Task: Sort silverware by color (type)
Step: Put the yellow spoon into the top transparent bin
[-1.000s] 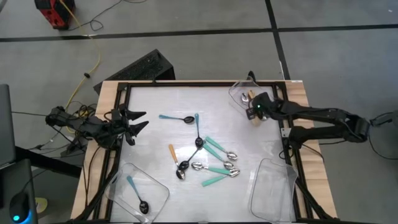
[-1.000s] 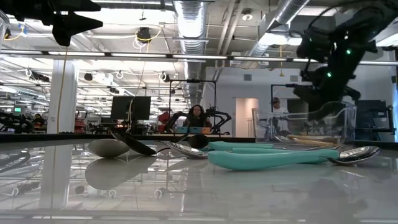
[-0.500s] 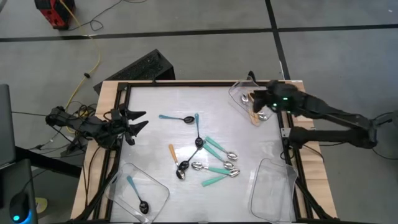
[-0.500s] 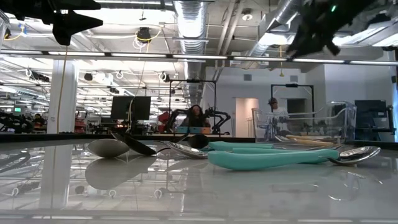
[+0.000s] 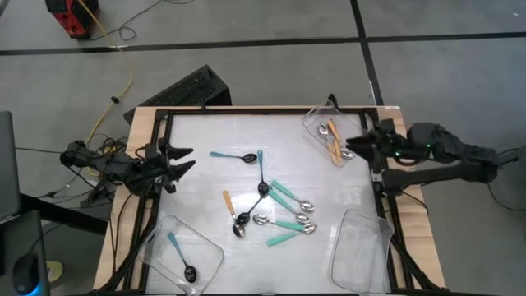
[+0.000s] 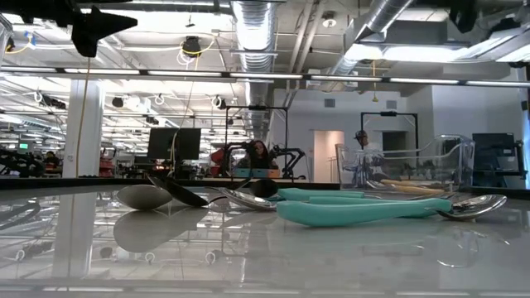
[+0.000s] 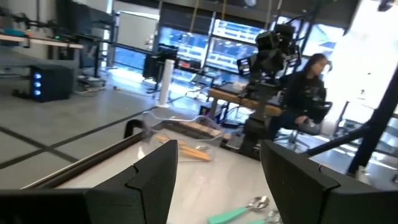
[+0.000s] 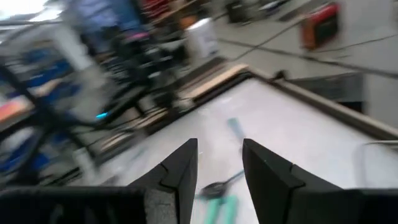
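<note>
**One pile of spoons left mid-tabletop**

Most of the silverware [image 5: 275,212] sits tangled in the middle of the tabletop [image 5: 205,177], handles pointing every way. The right pincer [image 5: 367,146] is empty with its jaws parted, beside the tray of orange spoons [image 5: 332,141]. The left pincer [image 5: 179,159] waits wide open. The pile's about midway between both arms.

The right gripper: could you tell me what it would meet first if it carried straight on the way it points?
Probably nothing soon: the right gripper, open and raised, points across the table, above the blue-handled spoons; height is unclear.
</note>
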`<state>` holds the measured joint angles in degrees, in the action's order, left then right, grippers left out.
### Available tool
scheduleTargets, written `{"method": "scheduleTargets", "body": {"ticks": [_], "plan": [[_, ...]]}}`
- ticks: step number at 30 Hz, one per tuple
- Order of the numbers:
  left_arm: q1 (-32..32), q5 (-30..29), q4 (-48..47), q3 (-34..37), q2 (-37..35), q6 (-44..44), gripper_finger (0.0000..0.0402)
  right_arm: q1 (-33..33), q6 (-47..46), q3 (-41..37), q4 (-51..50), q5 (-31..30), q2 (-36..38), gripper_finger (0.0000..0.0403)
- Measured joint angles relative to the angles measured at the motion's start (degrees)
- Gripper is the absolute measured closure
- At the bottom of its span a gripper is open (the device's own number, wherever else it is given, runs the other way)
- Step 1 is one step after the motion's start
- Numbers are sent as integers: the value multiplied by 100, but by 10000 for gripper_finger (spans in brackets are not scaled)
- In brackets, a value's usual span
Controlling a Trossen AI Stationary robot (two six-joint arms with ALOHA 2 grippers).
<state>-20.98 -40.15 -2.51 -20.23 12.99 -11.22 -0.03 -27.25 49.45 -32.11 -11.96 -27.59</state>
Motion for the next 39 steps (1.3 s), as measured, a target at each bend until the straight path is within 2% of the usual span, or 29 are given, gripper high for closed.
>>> {"method": "scheduleTargets", "body": {"ticks": [5,8,11,15,21,25,32,39], "plan": [[-1,190,51,0,0,11,185,988,11,-1,56,9,-112,250],[1,187,51,0,0,11,185,1568,93,-2,423,-26,-382,250],[-1,188,53,0,-2,10,185,2085,371,-2,991,-328,-755,250],[-1,186,53,0,-2,-28,185,2533,1003,-2,1742,-1050,-1260,250],[-1,164,53,0,-2,-40,185,2657,1998,-4,2928,-2305,-2031,250],[1,39,60,0,-2,22,185,2669,2326,-4,3511,-2317,-2454,250],[-1,214,76,0,-2,-51,185,2669,2946,-4,4301,-2248,-2999,250],[-1,457,116,0,0,-245,185,2852,3040,0,4753,-2202,-3153,250]]}}
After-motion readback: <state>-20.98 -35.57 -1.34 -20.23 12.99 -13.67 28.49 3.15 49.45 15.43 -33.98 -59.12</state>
